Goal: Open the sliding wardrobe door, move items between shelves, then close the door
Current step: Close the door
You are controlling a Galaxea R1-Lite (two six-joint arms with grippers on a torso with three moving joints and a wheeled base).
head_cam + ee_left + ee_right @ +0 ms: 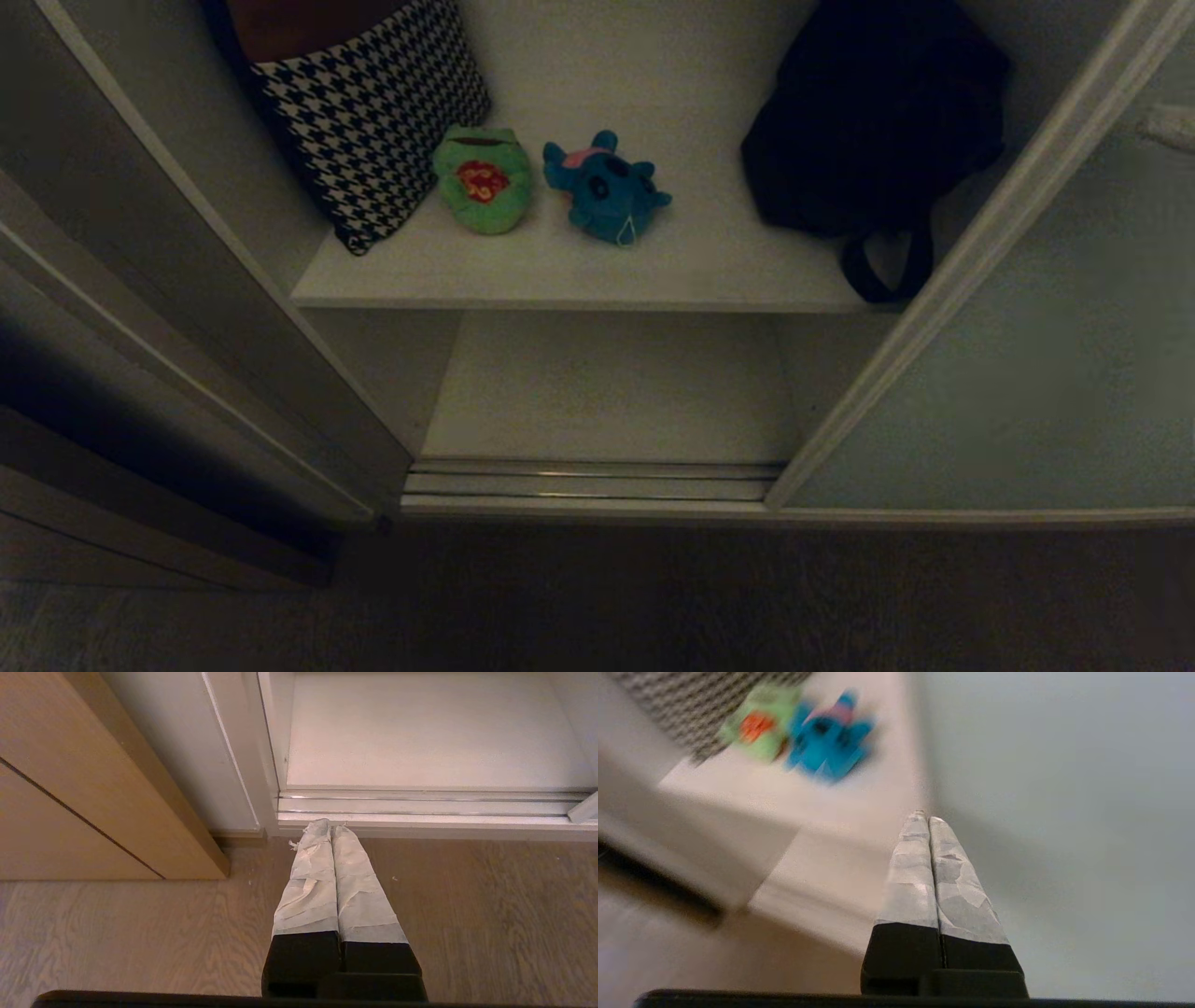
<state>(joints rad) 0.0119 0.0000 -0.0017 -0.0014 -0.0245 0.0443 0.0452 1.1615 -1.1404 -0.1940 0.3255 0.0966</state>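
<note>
Nearest lies the dark wood-grain floor [597, 607], and low over it, just short of the wardrobe sill, hangs the parked left gripper [331, 826], its cloth-taped fingers [310, 882] pressed together on nothing. Next comes the ribbed metal door track [593, 481], with the sliding wardrobe door [1046, 373] pushed aside to the right: a matte, pale grey-green panel in a slim cream frame, so the opening step looks done. The right gripper [926, 817] hangs in front of that panel, its taped fingers likewise shut and empty, pointing toward the open bay; only its tip shows in the head view. Inside, the smooth white bottom board [607, 387] sits lowest, and above and behind it the upper shelf [579, 271] with its thin front edge. On that shelf lie the green frog plush [484, 182], soft and rounded with a red patch, and just beside it the blue plush toy [609, 191] with a pink back. A houndstooth cushion [369, 112] leans at the left, touching the frog; a limp black strapped bag [868, 121] slumps well apart on the right. The transfer seems about to begin: the right gripper would need to spread its fingers and reach over a toy.
</note>
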